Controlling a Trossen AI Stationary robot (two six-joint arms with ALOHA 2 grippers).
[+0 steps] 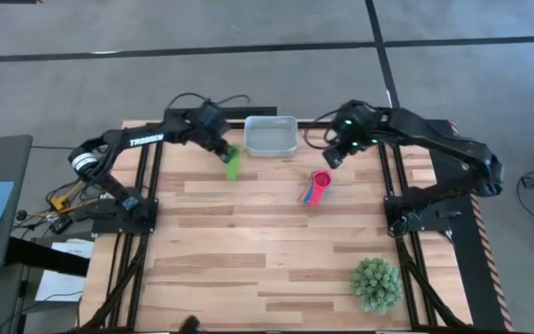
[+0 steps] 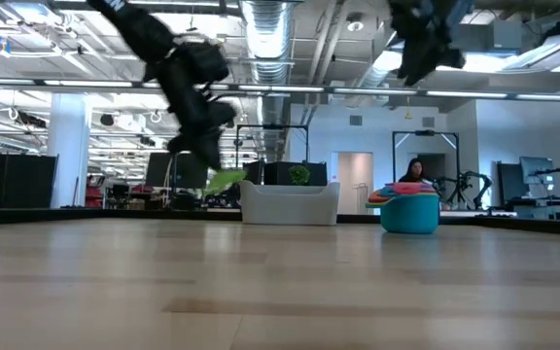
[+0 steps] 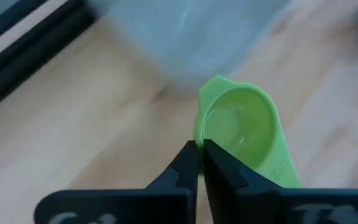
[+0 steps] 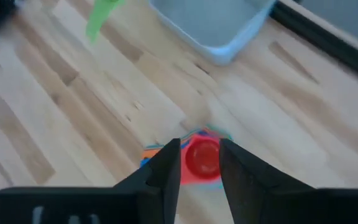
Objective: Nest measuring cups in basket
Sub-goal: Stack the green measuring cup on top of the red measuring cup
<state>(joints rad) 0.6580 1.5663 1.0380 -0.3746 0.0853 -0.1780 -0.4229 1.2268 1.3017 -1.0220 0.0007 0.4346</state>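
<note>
Left wrist view: the left gripper (image 3: 199,163) has its fingers pressed together on the rim of the green cup (image 3: 244,134), which hangs tilted off the tabletop, its bowl open toward the camera. From above, that gripper (image 1: 222,148) sits just beside the basket's (image 1: 271,136) left end, with the green cup (image 1: 233,165) hanging below it over bare wood. In the low view the cup (image 2: 224,179) is clearly in the air, above the table (image 2: 280,282) and left of the basket (image 2: 290,203).

The right gripper (image 4: 199,163) is spread, with nothing between its fingers, and looks down at a slant at a stack of cups (image 4: 197,155) with the orange-red one on top. From above, this gripper (image 1: 335,156) hovers right of the basket and just above the stack (image 1: 317,186), which lies near the middle of the table with its handles fanned toward the lower left. In the low view the stack (image 2: 408,204) rests on the table, teal cup at the bottom.

A spiky plant (image 1: 376,283) stands at the near right corner, well apart from everything.
</note>
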